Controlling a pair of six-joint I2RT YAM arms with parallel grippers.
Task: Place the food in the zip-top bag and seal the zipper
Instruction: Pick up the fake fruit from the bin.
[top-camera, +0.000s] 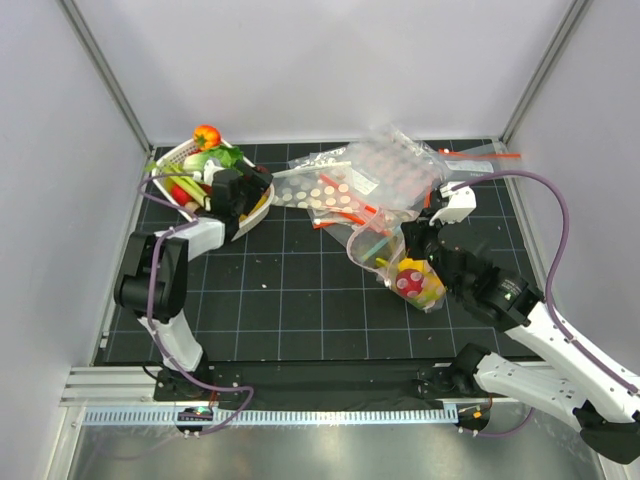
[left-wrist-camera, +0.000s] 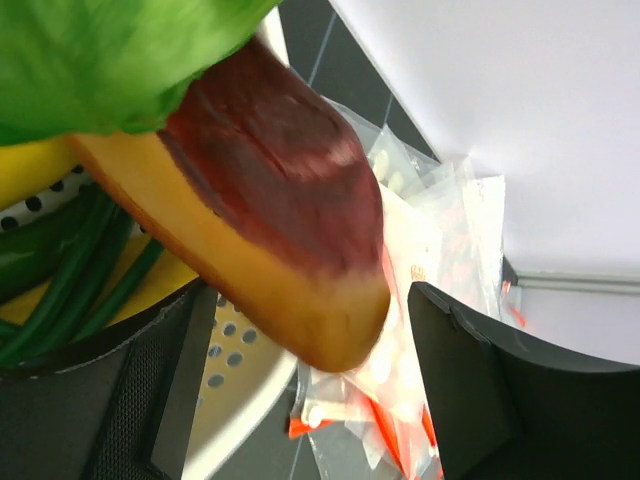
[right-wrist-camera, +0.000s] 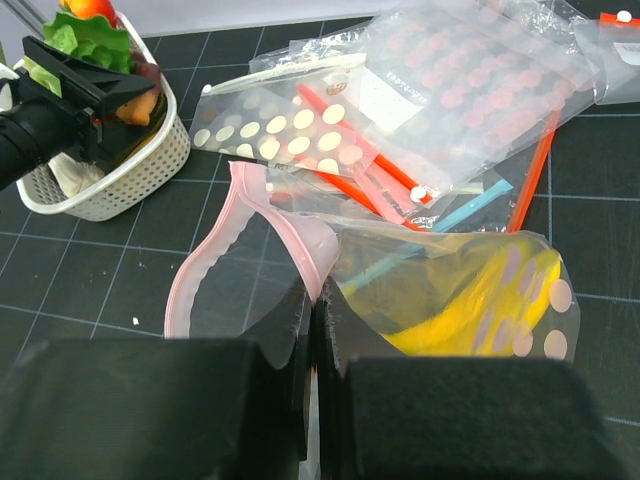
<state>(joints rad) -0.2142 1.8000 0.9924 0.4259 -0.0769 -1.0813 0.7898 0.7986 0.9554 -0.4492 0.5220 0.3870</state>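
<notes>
The zip-top bag (top-camera: 372, 250) is found on the right half of the black gridded table (top-camera: 300, 300), directly at the right gripper (top-camera: 418, 238), whose fingers are pressed fully together on the bag's mouth edge. In the right wrist view the pinch is seen at the near side of the mouth. The zipper (right-wrist-camera: 205, 275), a pale pinkish strip, is curled away to the left in an open loop, so the mouth is not sealed. Inside the bag, just right of the pinch, a yellow banana piece (right-wrist-camera: 470, 300) is contained, and a red piece (top-camera: 408, 278) is seen against it from above.

A pile of other bags (top-camera: 380, 170), clear, dotted and red-stripped, is spread just beyond the held bag, and its near edge is overlapped by the open mouth. More food is found in the white basket (right-wrist-camera: 135, 165) at the far left. The left gripper (left-wrist-camera: 310, 310) is placed in that basket, spread wide, and nothing is gripped. An orange-yellow fruit (left-wrist-camera: 280, 220) with a dark red patch is framed between the fingers (left-wrist-camera: 480, 390), with a gap visible on its right side. A green leafy piece (left-wrist-camera: 100, 60) is seen above it.

The right arm (top-camera: 540, 325) is stretched from the near right corner towards the right centre of the table. The left arm (top-camera: 160, 270) is folded, its elbow raised near the left edge and its forearm directed far and right into the basket.
</notes>
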